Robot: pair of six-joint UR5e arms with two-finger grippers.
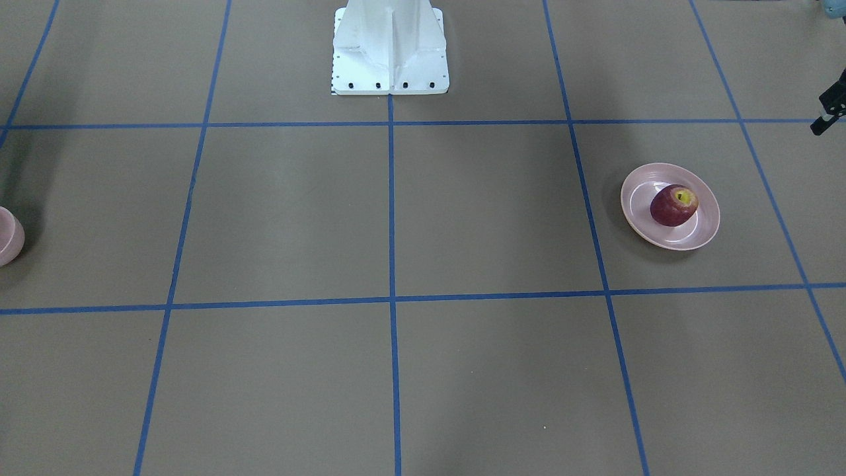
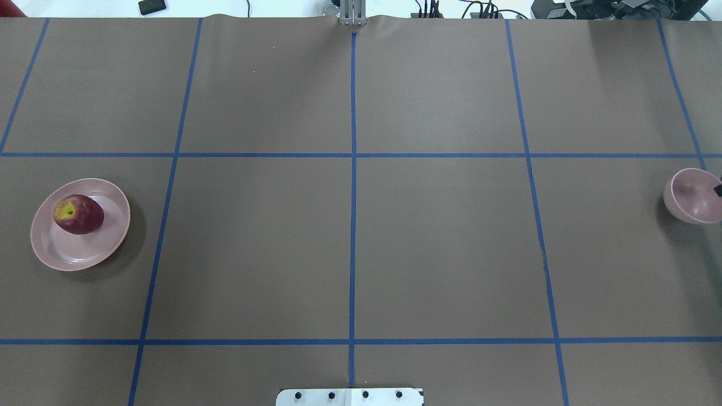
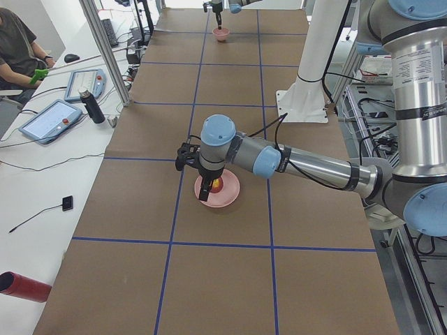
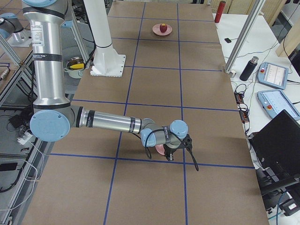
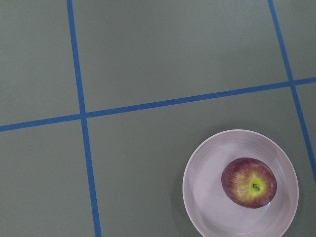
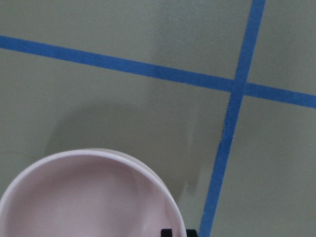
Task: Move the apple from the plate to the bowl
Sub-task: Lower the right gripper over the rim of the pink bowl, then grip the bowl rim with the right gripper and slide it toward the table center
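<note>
Counting from my remote desk: one apple, one plate, one bowl, the apple sitting on the plate at the left end of the table and the bowl, its pink inside bare, well apart at the right end. My left gripper hangs near the plate, my right gripper by the bowl's rim; whether either is open or closed I cannot tell.

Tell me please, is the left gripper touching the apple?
Apart. The front-facing view shows bare table between the left gripper at the edge and the apple.
</note>
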